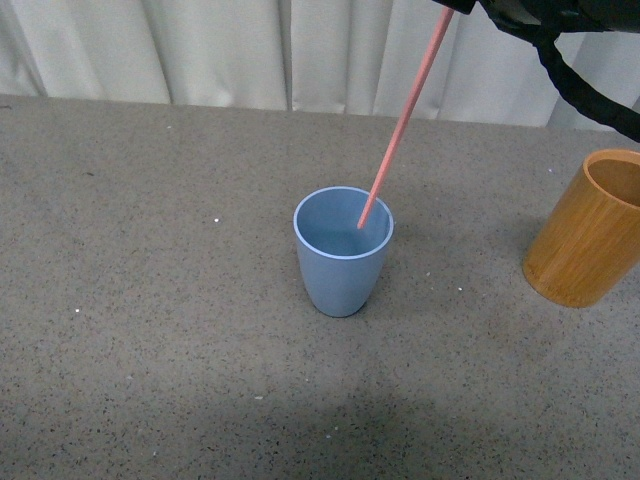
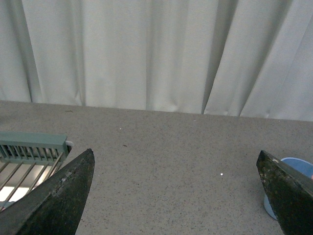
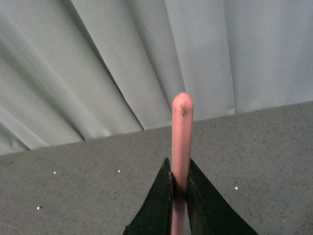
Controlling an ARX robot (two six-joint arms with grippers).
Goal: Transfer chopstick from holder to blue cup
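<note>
The light-blue cup stands upright in the middle of the grey table. A pink-red chopstick slants down from the upper right, its lower tip inside the cup's mouth. My right gripper is shut on the chopstick, whose top end sticks out past the fingertips; in the front view only the arm's dark body shows at the top right edge. The bamboo holder stands at the right, with nothing showing inside it. My left gripper is open over bare table, with the blue cup just beside its one finger.
White curtains hang behind the table's far edge. A grey-green rack with metal wires lies next to the left gripper. A black cable loops from the right arm above the holder.
</note>
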